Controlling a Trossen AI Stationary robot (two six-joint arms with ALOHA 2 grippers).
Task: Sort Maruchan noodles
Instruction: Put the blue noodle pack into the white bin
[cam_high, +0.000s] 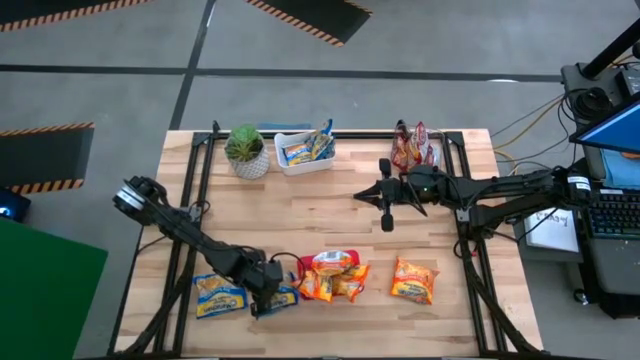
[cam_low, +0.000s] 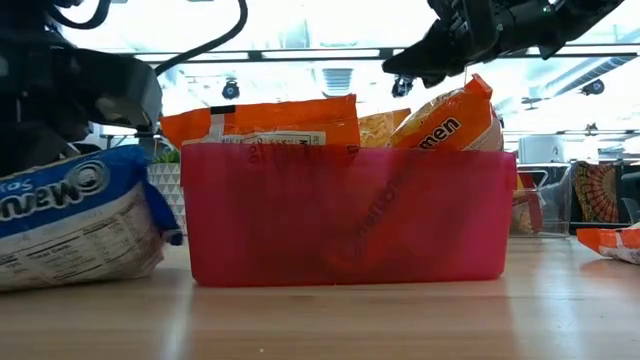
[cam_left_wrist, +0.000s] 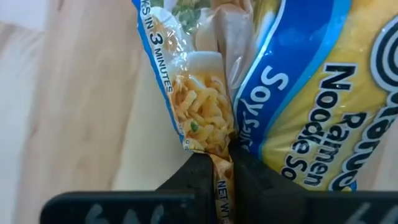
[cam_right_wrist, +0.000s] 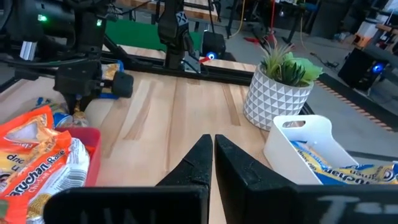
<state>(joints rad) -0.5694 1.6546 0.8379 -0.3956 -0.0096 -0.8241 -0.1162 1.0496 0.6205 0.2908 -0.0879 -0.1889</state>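
Maruchan packets lie along the near side of the table: two blue-and-yellow ones (cam_high: 220, 295) (cam_high: 283, 298) and orange ones (cam_high: 332, 286) (cam_high: 414, 280). A pink bin (cam_high: 335, 262) holds more orange packets. At the far edge, a white bin (cam_high: 303, 150) holds blue packets and a clear bin (cam_high: 415, 148) holds dark red ones. My left gripper (cam_high: 266, 296) is shut on the right-hand blue-and-yellow packet (cam_left_wrist: 298, 93). My right gripper (cam_high: 386, 207) is shut on nothing, above the table's middle. My left gripper pinches the blue-and-yellow packet between its two fingers (cam_left_wrist: 199, 177) at a crumpled fold of its edge (cam_left_wrist: 222, 158). The fingers come from above, pointing down. In the low view the packet (cam_low: 70, 225) still rests with its underside on the table.
A potted plant (cam_high: 246, 150) stands left of the white bin. The pink bin (cam_low: 345, 215) fills the middle of the low view, with orange packets sticking out of it. Black frame rails (cam_high: 200, 190) run along the table's left and right sides. Bare wood lies between the arms.
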